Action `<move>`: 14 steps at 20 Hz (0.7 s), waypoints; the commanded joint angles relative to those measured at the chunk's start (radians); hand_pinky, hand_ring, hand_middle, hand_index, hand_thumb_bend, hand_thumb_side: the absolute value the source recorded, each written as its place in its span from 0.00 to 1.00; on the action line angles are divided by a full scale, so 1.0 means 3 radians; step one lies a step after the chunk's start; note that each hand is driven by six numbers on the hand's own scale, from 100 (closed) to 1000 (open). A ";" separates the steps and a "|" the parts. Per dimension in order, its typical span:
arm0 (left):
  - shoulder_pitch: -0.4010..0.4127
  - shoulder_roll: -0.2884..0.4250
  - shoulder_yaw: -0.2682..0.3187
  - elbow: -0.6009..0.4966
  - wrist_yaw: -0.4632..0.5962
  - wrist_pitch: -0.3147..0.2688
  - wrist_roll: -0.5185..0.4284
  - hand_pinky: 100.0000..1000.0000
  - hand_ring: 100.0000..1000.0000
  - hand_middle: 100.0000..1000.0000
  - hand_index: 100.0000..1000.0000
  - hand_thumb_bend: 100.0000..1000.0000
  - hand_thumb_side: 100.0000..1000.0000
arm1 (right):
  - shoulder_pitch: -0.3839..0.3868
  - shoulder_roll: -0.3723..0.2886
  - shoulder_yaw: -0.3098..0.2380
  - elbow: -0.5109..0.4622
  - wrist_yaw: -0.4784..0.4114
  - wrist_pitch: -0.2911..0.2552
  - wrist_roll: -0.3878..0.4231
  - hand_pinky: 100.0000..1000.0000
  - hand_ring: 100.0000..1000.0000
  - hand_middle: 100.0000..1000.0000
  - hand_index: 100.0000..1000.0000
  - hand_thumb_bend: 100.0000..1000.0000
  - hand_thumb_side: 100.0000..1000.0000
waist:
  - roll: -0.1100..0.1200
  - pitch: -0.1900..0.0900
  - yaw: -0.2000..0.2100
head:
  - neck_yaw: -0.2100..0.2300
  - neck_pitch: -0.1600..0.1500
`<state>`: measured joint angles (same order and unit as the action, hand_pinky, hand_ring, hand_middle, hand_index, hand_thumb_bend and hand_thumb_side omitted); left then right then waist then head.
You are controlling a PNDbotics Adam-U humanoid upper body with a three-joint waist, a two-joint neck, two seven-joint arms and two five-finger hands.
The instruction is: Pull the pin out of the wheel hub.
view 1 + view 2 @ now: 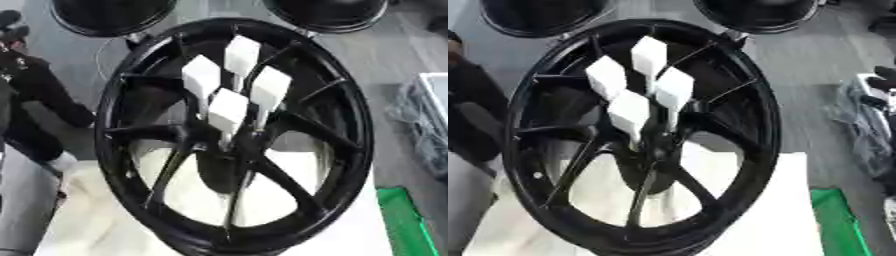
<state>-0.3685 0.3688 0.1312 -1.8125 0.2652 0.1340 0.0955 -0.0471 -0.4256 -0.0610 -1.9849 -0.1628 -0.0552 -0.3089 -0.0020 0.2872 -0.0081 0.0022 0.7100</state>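
Lying flat and filling the left eye view, the black wheel hub (234,137) rests on a white surface (350,235), its spokes running in to a dark centre. 4 white pins (228,111) with flat, block-like heads stick out of that centre toward the camera, bunched close together, their thin shafts disappearing among the spokes. A black hand shows at the left edge of this view, but its state cannot be told. By my judgement the task is at its very start: every pin looks seated and nothing is being grasped. The next move calls for a hand to come in from a side, reach the head of 1 pin without knocking its neighbours, close round it, and draw it straight out along its shaft while the wheel hub stays lying flat.

Turning to the right eye view, the same wheel hub sits a little further left, with the white surface showing wider at the lower right, where a green strip (833,220) lies beside it. Beyond is a grey floor (815,90). 2 more dark round rims (544,17) stand at the top edge, and some clutter I cannot make out lies at the far right. A black hand's fingers show at the right edge.
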 commanded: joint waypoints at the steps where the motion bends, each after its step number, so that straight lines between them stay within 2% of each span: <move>1: -0.0025 0.0053 -0.0009 -0.0071 -0.0017 -0.0022 -0.0005 0.52 0.87 0.80 0.74 0.00 0.78 | -0.0018 -0.0039 -0.0015 -0.0050 0.0008 -0.0003 0.0018 0.72 0.80 0.74 0.88 0.00 0.65 | 0.0003 -0.0075 -0.0007 | -0.0006 -0.0035; 14: -0.0081 0.0052 -0.0022 -0.0101 -0.0083 -0.0055 -0.0028 0.52 0.86 0.78 0.73 0.00 0.75 | 0.0006 -0.0044 -0.0025 -0.0050 0.0016 0.0000 0.0021 0.72 0.80 0.74 0.88 0.00 0.65 | 0.0007 -0.0088 -0.0008 | -0.0089 -0.0035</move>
<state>-0.3792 0.3688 0.1256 -1.8191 0.2485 0.1236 0.0893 -0.0428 -0.4256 -0.0611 -1.9849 -0.1625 -0.0542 -0.3038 -0.0016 0.2825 -0.0093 -0.0190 0.7090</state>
